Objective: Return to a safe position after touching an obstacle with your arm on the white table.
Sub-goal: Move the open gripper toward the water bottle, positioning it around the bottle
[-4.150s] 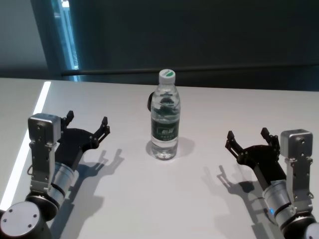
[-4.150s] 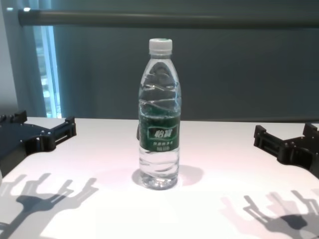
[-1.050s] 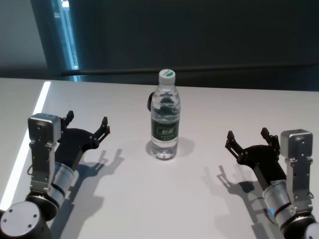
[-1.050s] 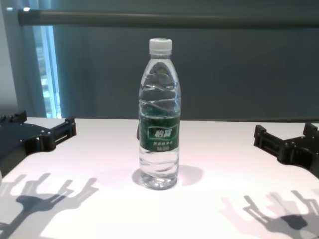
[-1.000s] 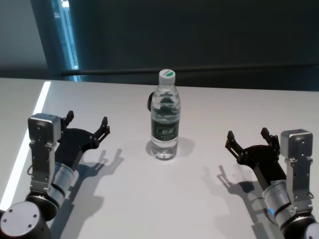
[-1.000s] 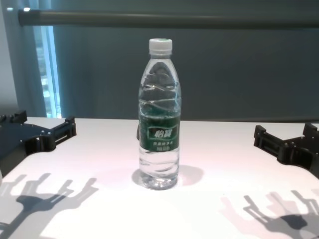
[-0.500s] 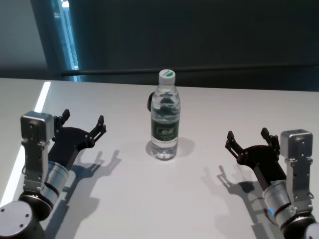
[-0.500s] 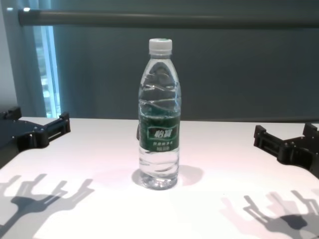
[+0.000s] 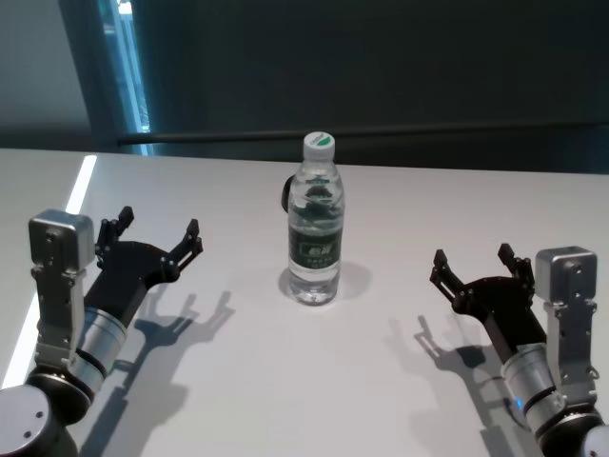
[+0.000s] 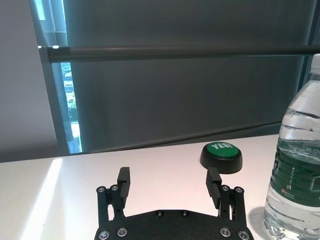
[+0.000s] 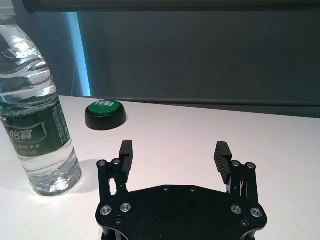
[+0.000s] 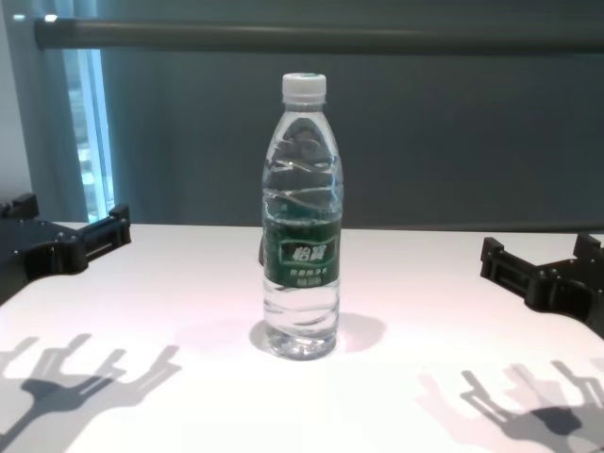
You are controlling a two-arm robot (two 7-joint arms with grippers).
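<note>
The bottle (image 9: pixel 315 228) stands upright mid-table (image 9: pixel 314 381). Left of it, well apart, the left gripper (image 9: pixel 152 234) hovers, fingers spread and empty. Right of it, the right gripper (image 9: pixel 473 268) waits likewise spread.

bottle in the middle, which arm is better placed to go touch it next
Left, probably. The left gripper hangs raised beside the bottle, open and angled toward it; the right gripper sits nearer the robot.
</note>
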